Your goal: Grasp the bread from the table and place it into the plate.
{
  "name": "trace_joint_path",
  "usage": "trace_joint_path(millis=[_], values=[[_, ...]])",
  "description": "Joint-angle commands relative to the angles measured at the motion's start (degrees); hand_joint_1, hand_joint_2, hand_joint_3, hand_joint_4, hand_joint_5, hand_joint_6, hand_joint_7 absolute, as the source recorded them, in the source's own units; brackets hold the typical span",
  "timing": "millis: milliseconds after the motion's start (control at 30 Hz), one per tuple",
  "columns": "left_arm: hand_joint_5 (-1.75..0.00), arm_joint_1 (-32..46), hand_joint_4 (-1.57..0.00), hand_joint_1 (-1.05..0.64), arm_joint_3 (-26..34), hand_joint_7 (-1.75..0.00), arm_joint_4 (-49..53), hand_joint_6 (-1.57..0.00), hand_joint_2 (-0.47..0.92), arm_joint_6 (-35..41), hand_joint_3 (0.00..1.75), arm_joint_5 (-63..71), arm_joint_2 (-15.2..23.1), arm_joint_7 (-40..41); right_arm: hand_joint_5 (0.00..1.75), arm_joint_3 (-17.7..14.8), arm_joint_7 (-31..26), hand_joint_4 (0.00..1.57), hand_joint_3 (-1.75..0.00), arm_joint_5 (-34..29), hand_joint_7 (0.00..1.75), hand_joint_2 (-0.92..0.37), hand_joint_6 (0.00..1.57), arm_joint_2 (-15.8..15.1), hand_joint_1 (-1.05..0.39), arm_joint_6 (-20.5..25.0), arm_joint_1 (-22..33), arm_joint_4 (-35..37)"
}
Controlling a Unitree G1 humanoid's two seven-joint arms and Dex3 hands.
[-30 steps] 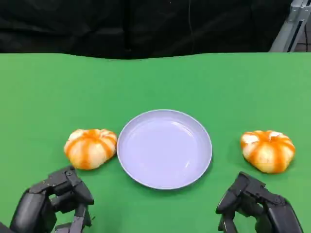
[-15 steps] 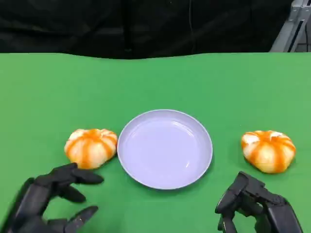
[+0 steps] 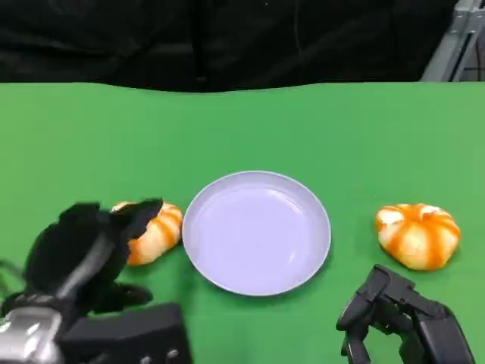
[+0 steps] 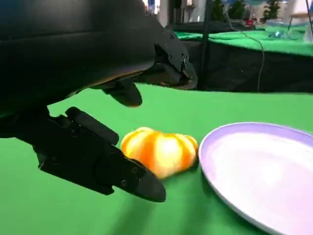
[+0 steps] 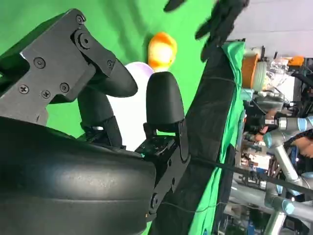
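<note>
Two orange-striped bread rolls lie on the green table either side of a pale lilac plate. The left bread sits just off the plate's left rim. My left hand is right beside it, partly covering it, with fingers spread. In the left wrist view the fingers reach toward this bread without touching it, next to the plate. The right bread lies alone. My right hand stays low in front of it, fingers curled, holding nothing.
The green table ends at a black backdrop behind. The right wrist view looks past my right hand's fingers to the plate, the left bread and my left hand; lab equipment stands beyond the table edge.
My left hand opened its curled fingers, then moved forward up to the left bread. The right hand, plate and both breads stayed put.
</note>
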Motion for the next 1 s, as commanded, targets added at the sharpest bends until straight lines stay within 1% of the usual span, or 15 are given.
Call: trace_joint_path(millis=[33, 133, 333, 500, 533, 633, 733, 767, 800, 833, 867, 900, 933, 967, 1000], values=[[-0.72, -4.1, -0.1, -0.58, -4.1, 0.0, 4.4, -0.32, 0.91, 5.9, 0.0, 5.5, -1.1, -0.9, 1.74, -0.2, 0.2, 0.68, -1.47, 0.8, 1.53, -0.31, 0.68, -0.5, -0.06, 1.1, 0.8, -1.5], [-0.71, -7.6, -0.07, -0.57, -6.6, 0.0, 9.3, -0.29, 0.92, 9.1, 0.01, 7.6, -1.5, -1.3, 1.74, -0.3, 0.6, 0.67, -1.45, 1.5, 1.53, -0.32, 0.67, -0.7, -0.05, 1.3, 1.0, -1.6], [-0.69, -14.7, -0.09, -0.56, -10.1, -0.01, 20.5, -0.29, 0.92, 12.9, 0.02, 8.4, -2.0, -1.2, 1.74, -0.2, 0.9, 0.67, -1.42, 1.7, 1.53, -0.34, 0.66, -1.0, -0.05, 1.3, 1.3, -1.9], [-0.68, -16.4, -0.1, -0.56, -11.8, -0.01, 22.6, -0.29, 0.92, 14.4, 0.03, 7.3, -1.5, -0.8, 1.74, -0.2, 1.1, 0.66, -1.41, 1.6, 1.53, -0.34, 0.66, -1.0, -0.05, 1.4, 1.3, -2.1], [-0.68, -18.5, -0.1, -0.56, -12.4, -0.01, 26.9, -0.29, 0.92, 14.6, 0.03, 7.0, -1.9, -0.8, 1.74, -0.2, 1.1, 0.66, -1.41, 1.7, 1.53, -0.34, 0.66, -0.9, -0.05, 1.5, 1.3, -2.0], [-0.64, -22.8, -0.17, -0.52, -13.5, -0.02, 35.5, -0.35, 0.92, 14.0, 0.02, 5.4, -2.3, 0.0, 1.74, -0.2, 1.0, 0.66, -1.4, 1.5, 1.52, -0.34, 0.66, -0.8, -0.05, 1.6, 1.1, -1.9], [-0.63, -24.9, -0.34, -0.4, -13.7, -0.06, 40.7, -0.48, 0.92, 9.1, 0.01, 1.9, -1.5, 3.9, 1.73, -0.2, 0.9, 0.66, -1.39, 1.4, 1.51, -0.34, 0.66, -0.8, -0.06, 1.8, 1.0, -1.8], [-0.92, -25.2, -0.52, -0.34, -13.6, -0.09, 42.0, -0.69, 0.92, 6.0, 0.02, 0.5, -0.7, 6.6, 1.73, -0.2, 0.8, 0.65, -1.39, 1.1, 1.51, -0.34, 0.66, -0.9, -0.05, 1.6, 1.0, -1.8], [-0.98, -25.5, -0.65, -0.3, -13.7, -0.1, 43.0, -0.85, 0.92, 3.7, 0.05, -0.4, -0.2, 8.5, 1.73, -0.2, 0.7, 0.65, -1.39, 0.9, 1.51, -0.34, 0.66, -0.9, -0.05, 1.5, 1.0, -1.8], [-1.01, -25.9, -0.72, -0.29, -13.7, -0.1, 44.2, -0.94, 0.92, 1.4, 0.06, -1.3, 0.3, 10.7, 1.72, -0.3, 0.6, 0.66, -1.39, 0.8, 1.5, -0.34, 0.66, -0.9, -0.04, 1.4, 1.0, -1.7], [-1.26, -26.1, -0.77, -0.29, -13.7, -0.12, 45.3, -1.04, 0.91, -0.8, 0.04, -2.0, 0.7, 13.1, 1.72, -0.3, 0.6, 0.66, -1.39, 0.9, 1.5, -0.34, 0.66, -0.9, -0.04, 1.3, 1.0, -1.6], [-1.55, -26.2, -0.83, -0.29, -13.7, -0.63, 46.1, -0.99, 0.92, -2.8, 0.02, -2.7, 1.1, 15.5, 1.72, -0.3, 0.7, 0.66, -1.39, 1.0, 1.5, -0.34, 0.66, -0.8, -0.04, 1.2, 0.9, -1.5], [-1.66, -26.3, -0.88, -0.26, -13.7, -1.11, 46.7, -0.87, 0.92, -4.3, 0.02, -3.2, 1.4, 17.3, 1.73, -0.3, 0.7, 0.66, -1.4, 1.1, 1.5, -0.34, 0.67, -0.8, -0.03, 1.1, 0.9, -1.4], [-1.69, -26.2, -0.9, -0.26, -13.6, -1.23, 46.3, -0.83, 0.92, -5.2, 0.01, -3.8, 1.7, 18.0, 1.73, -0.3, 0.8, 0.66, -1.4, 1.2, 1.5, -0.34, 0.67, -0.9, -0.03, 1.0, 0.8, -1.3], [-1.72, -26.2, -0.91, -0.24, -13.6, -1.47, 46.1, -0.74, 0.92, -5.8, 0.05, -4.2, 2.0, 18.6, 1.74, -0.3, 0.8, 0.66, -1.4, 1.3, 1.5, -0.34, 0.67, -0.9, -0.03, 0.9, 0.7, -1.2]])
